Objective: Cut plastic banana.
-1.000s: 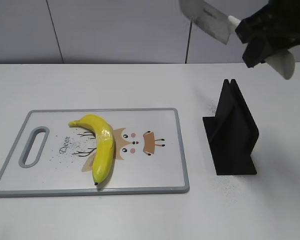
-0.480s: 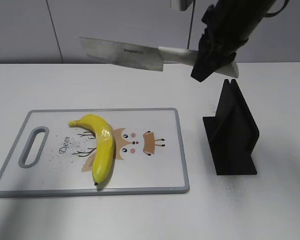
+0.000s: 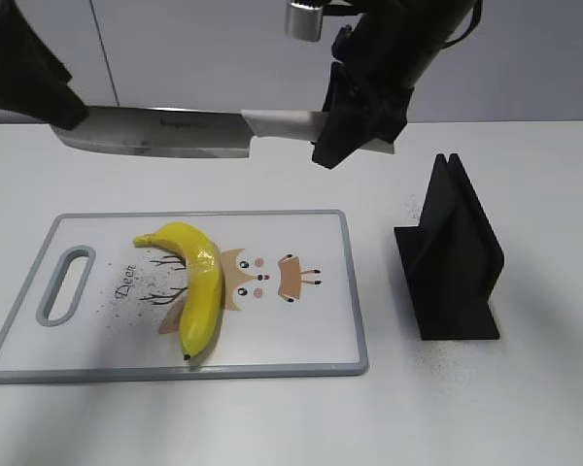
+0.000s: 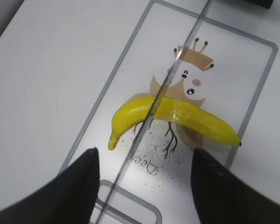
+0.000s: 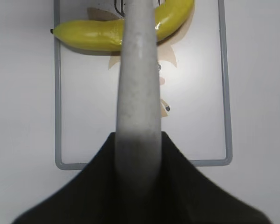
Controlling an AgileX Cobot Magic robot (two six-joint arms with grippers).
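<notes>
The banana (image 3: 196, 283) lies on the cutting board (image 3: 311, 359), left of the printed deer, its dark tip towards the board's near edge. The right gripper (image 3: 355, 131) pinches the knife (image 3: 155, 133) by its pale handle and holds the blade level, well above the board. From the wrist views the blade crosses the banana's long axis near its middle (a good line for a cut, I judge), but the next move is the left gripper closing on the blade's far end. The left gripper (image 4: 142, 186) hangs above, its fingers (image 4: 79, 179) spread, holding nothing
</notes>
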